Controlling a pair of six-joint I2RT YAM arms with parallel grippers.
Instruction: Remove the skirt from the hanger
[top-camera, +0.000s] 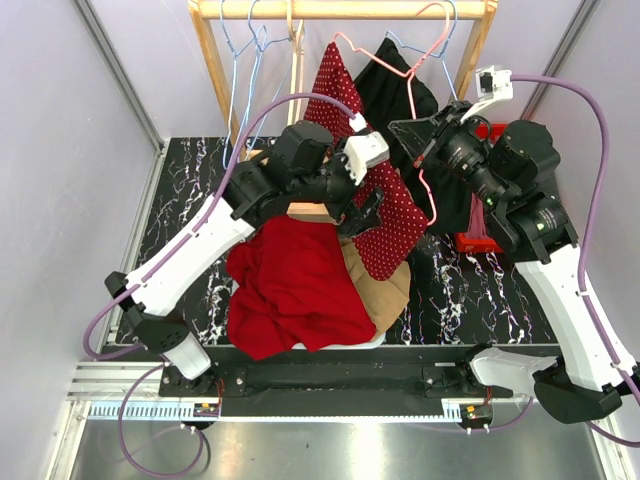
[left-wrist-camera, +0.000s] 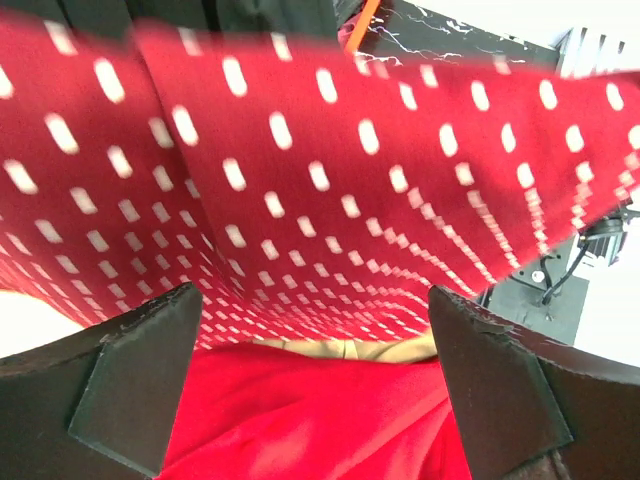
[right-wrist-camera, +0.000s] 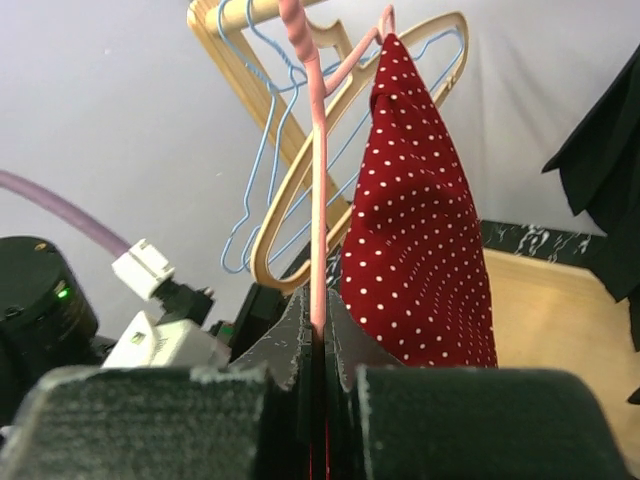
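- Right gripper (right-wrist-camera: 318, 345) is clenching the pink hanger (right-wrist-camera: 317, 190) toward the table's far edge
- Red polka-dot skirt (top-camera: 395, 225) is hanging from it, trailing down behind the nearer left gripper (left-wrist-camera: 315, 330), which is gaping, released

Pale lilac-grey walls (top-camera: 60, 200) close in the space on both sides and at the back, joined by slanted silver metal posts (top-camera: 118, 70). A light wooden clothes rack (top-camera: 340, 9) stands at the far end of a black tabletop (top-camera: 180, 175) veined with white like marble. Along the near edge runs a silver metal rail (top-camera: 330, 410), with a brushed steel surface (top-camera: 330, 452) below it. The light is soft and even.
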